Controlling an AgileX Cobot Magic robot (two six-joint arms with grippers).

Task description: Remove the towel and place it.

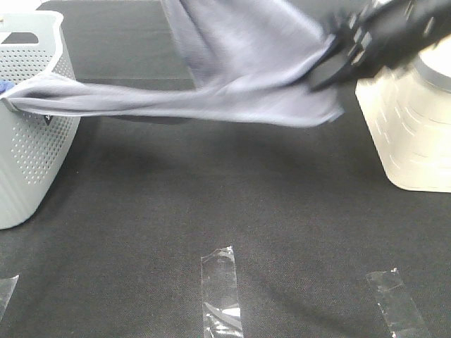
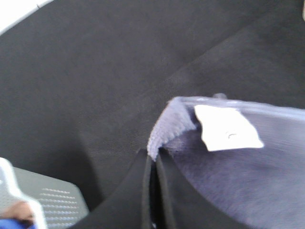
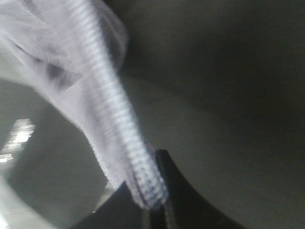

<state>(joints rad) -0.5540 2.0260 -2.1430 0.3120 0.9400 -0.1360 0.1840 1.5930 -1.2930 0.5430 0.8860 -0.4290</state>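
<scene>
The greyish-purple towel (image 1: 239, 77) hangs stretched in the air, one end still draped over the rim of the grey perforated basket (image 1: 28, 141) at the left. My right gripper (image 1: 330, 62) is shut on its edge at the upper right; the right wrist view shows the hem of the towel (image 3: 100, 105) pinched in the right gripper (image 3: 153, 202). In the left wrist view my left gripper (image 2: 153, 156) is shut on a corner of the towel (image 2: 228, 181), beside a white label (image 2: 226, 128). The exterior view does not show the left gripper; the towel rises out of its top edge.
A cream ribbed basket (image 1: 409, 134) stands at the right, just below my right arm. A bright blue cloth (image 1: 4, 86) peeks over the grey basket's rim. Clear tape strips (image 1: 220, 289) (image 1: 397, 303) lie on the black table near its front edge.
</scene>
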